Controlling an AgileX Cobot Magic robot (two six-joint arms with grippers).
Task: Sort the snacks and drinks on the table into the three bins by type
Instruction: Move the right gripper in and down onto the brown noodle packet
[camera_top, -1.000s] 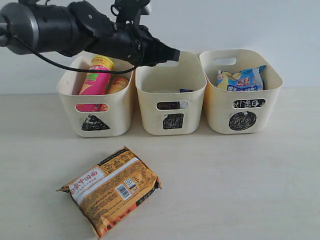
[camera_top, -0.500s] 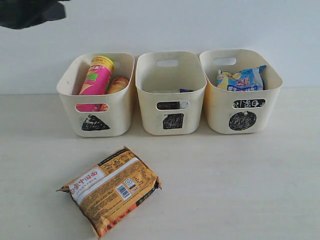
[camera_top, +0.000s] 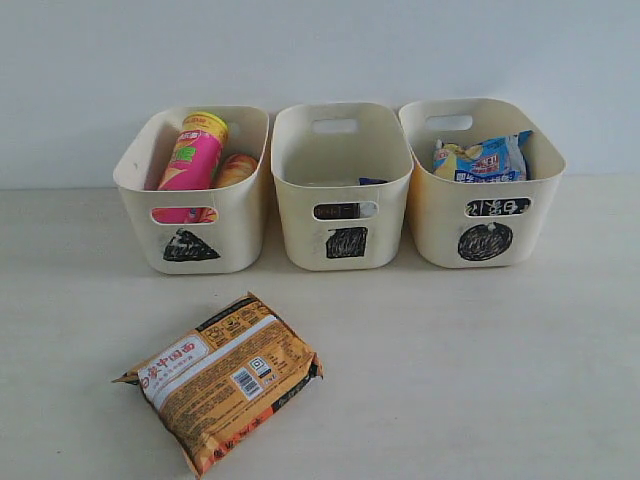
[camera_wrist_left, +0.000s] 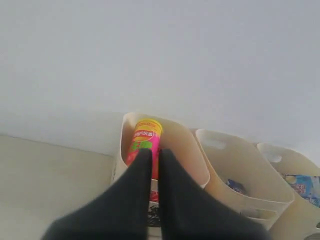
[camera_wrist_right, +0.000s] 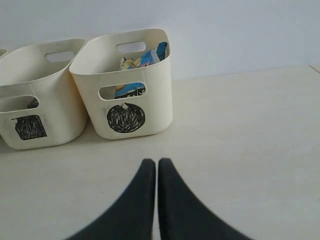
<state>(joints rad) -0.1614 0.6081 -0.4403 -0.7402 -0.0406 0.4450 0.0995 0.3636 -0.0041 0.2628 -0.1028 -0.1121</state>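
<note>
Retreating left pincer (camera_wrist_left: 151, 156), off triangle bin (camera_top: 232, 205)

Jaws together, the left gripper (camera_wrist_left: 155, 152) faces a pink tube (camera_wrist_left: 144, 144) in the end bin (camera_wrist_left: 186, 146); alongside stand the middle bin (camera_wrist_left: 240, 162) and far bin (camera_wrist_left: 289, 161), the latter holding a blue packet (camera_wrist_left: 306, 186).

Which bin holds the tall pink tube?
The bin marked with a triangle, leftmost in the exterior view. The pink tube leans in it; the square bin and circle bin hold none.
</note>
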